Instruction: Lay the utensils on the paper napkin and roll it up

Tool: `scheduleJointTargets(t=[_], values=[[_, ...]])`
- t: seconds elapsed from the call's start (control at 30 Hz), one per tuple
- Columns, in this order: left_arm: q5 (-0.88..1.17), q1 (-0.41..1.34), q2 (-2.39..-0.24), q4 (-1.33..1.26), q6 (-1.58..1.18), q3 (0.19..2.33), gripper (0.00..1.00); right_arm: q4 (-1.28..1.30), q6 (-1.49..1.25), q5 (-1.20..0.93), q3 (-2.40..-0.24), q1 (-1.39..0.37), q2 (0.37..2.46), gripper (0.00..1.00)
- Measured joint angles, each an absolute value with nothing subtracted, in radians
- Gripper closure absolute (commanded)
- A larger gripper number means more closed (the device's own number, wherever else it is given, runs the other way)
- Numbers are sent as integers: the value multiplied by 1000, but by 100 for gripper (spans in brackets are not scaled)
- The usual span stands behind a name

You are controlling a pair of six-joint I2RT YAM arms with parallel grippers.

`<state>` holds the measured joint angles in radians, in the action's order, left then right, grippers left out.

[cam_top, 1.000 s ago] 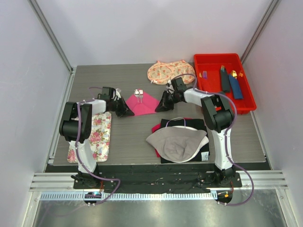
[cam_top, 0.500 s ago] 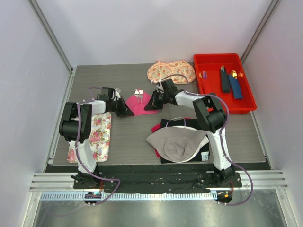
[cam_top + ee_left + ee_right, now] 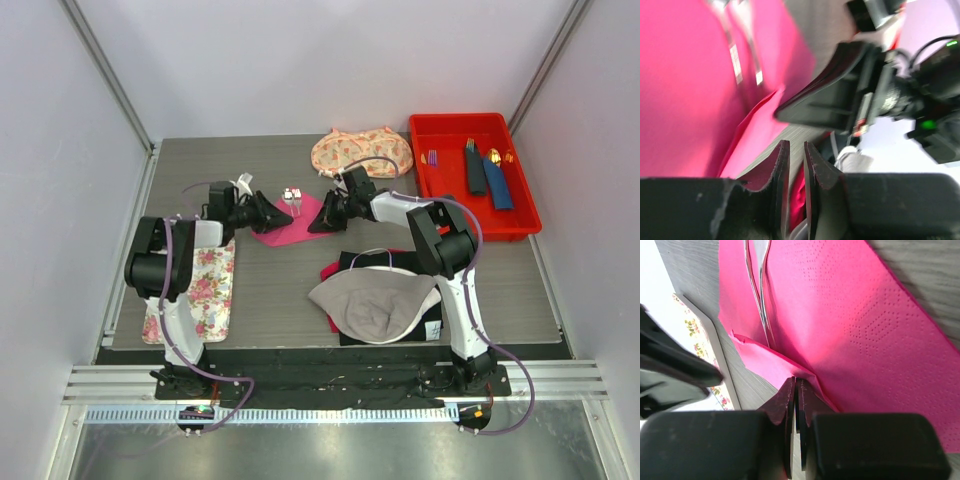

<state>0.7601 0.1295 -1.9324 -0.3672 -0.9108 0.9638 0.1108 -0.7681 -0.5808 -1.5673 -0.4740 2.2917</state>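
so the utensils point(image 3: 762, 305) sit on the paper napkin point(image 3: 855, 325), right pincer point(image 3: 795, 382) pinching its fold, left pincer point(image 3: 796, 147) barely parted, rolling hardly begun

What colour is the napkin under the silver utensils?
The napkin is bright pink, plainest in the right wrist view.

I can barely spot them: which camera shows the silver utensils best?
Right wrist: the utensils lie sharp and close on the napkin. Left wrist blurs them; the top view shows tiny glints.
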Motion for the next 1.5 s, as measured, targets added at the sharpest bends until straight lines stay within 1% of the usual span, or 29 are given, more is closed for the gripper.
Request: scheduleJointTargets(t=[0.13,0.3,0.6,0.87,1.07,1.5], values=[[768,138,-1952,-471,-960,973,80,113,-763,-579,-1568,-474,2292,91],[759,163,-1983,-513,-970,980,82,117,-763,-579,-1571,-474,2292,90],[721,175,-2057,-520,-980,1016,87,132,-767,-578,-1580,-474,2293,90],[709,175,-2133,-552,-1016,1054,88,138,-771,-578,-1584,-474,2294,89],[708,171,-2148,-576,-1038,1064,92,139,-772,-582,-1584,-474,2294,90],[704,158,-2150,-566,-1037,1064,93,109,-819,-583,-1625,-474,2296,89]])
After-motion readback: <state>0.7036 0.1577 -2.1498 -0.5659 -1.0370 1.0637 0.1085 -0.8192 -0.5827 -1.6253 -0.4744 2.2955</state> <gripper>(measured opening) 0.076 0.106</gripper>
